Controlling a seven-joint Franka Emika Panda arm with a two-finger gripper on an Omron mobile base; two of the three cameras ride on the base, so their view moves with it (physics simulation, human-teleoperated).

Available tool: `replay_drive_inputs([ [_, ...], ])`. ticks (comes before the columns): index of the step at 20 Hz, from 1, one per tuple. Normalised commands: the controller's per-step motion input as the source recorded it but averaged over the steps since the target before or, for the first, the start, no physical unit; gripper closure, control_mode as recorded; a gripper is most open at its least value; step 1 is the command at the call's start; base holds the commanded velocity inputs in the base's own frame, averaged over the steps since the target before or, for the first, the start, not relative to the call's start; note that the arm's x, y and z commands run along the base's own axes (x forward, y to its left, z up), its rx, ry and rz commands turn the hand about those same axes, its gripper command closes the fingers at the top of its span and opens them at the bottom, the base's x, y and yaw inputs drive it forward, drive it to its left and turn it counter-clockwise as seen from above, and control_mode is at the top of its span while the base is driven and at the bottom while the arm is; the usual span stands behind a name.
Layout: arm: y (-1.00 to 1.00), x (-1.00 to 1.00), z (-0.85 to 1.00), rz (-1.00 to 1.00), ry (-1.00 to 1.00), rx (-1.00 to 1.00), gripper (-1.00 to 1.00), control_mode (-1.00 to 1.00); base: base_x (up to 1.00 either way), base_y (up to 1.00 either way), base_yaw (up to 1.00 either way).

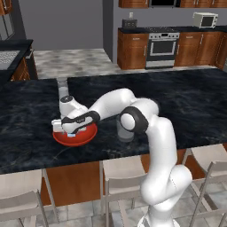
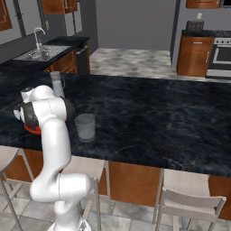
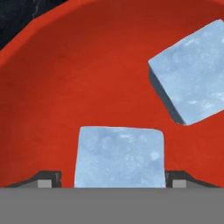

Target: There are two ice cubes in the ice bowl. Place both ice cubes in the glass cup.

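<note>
In the hand view the red-orange ice bowl [image 3: 65, 87] lies close below my hand. One pale blue ice cube [image 3: 120, 157] lies between my fingertips, and the other ice cube [image 3: 192, 74] rests up the bowl's wall to the upper right. My gripper [image 3: 113, 180] is open and straddles the near cube, the right finger close to it, the left with a small gap. From the left base view the gripper [image 1: 71, 132] is down inside the ice bowl [image 1: 91, 134]. The glass cup [image 2: 85, 127] stands upright to the bowl's right, half hidden by my elbow as the glass cup [image 1: 125, 134].
A taller narrow glass [image 1: 62, 88] stands behind the bowl on the black marble counter [image 1: 186, 106]. Stools [image 1: 122, 175] line the counter's near edge. A sink [image 2: 38, 53] sits on the far left counter, a stove [image 1: 162, 46] at the back wall.
</note>
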Motion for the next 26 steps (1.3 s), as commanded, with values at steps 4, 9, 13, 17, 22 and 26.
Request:
replay_drive_inputs([
  [4, 0.00, 0.00, 0.00, 0.00, 0.00, 0.00, 1.00, -1.00, 0.00, 0.00, 0.00],
  [9, -0.04, -0.04, 0.59, -0.11, -0.17, -0.01, 1.00, -1.00, 0.00, 0.00, 0.00],
  [13, -0.61, -0.76, 1.00, -0.16, -0.29, 0.00, 1.00, -1.00, 0.00, 0.00, 0.00],
  [17, -0.91, -1.00, 1.00, -0.14, -0.11, 0.02, 1.00, -1.00, 0.00, 0.00, 0.00],
  [22, -1.00, -0.98, 1.00, -0.10, -0.04, 0.10, 1.00, -1.00, 0.00, 0.00, 0.00],
  [26, -0.93, -0.61, 1.00, -0.06, 0.00, 0.12, 1.00, -1.00, 0.00, 0.00, 0.00],
])
